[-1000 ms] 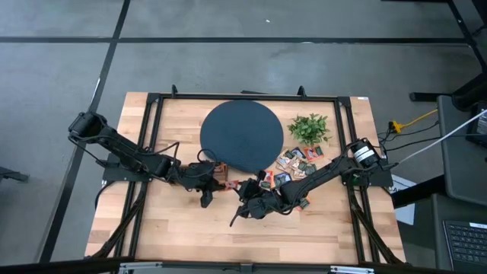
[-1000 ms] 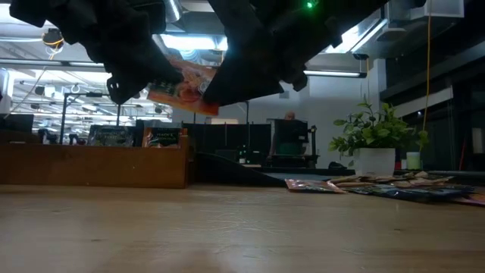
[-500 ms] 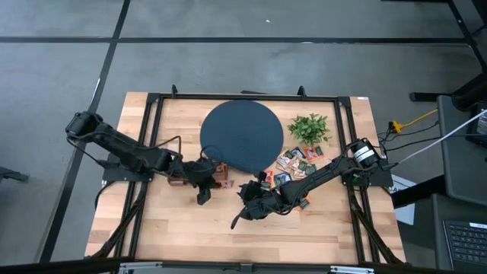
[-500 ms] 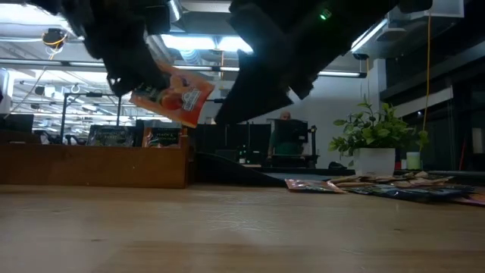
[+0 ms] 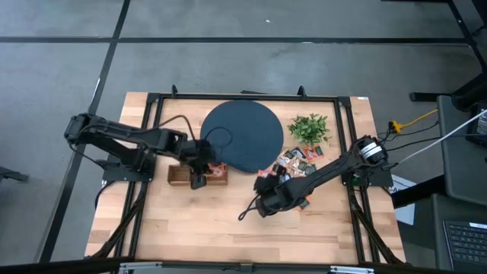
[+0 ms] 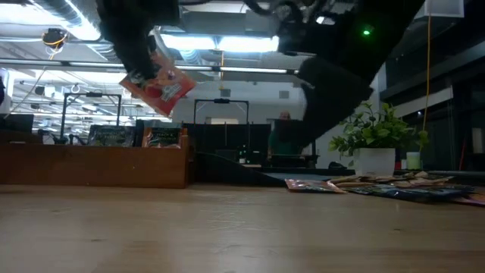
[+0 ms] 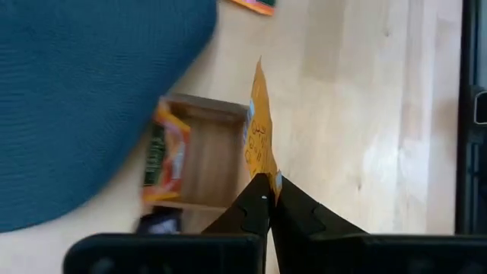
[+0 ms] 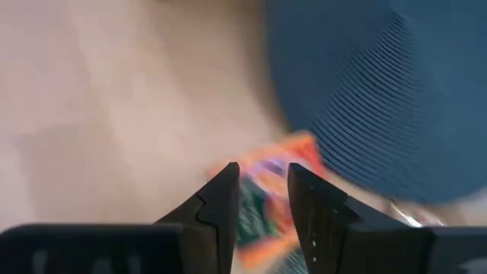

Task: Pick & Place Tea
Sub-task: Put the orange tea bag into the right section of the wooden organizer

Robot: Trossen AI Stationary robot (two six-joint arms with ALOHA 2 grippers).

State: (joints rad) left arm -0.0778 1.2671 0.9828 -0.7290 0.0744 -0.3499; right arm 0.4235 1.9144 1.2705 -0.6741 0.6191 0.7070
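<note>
Orange sachet (image 7: pixel 259 137) pinched by its edge in left gripper (image 7: pixel 267 199) above wooden box (image 7: pixel 211 160), centre frame; thin hold may slip, missing box. Right gripper (image 8: pixel 262 190) spread, empty.

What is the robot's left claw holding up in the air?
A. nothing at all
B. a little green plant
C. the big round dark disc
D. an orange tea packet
D: the left gripper is pinched shut on an orange tea sachet, which hangs in the air above the small wooden box; the low view shows the same packet lifted well clear of the table.
</note>
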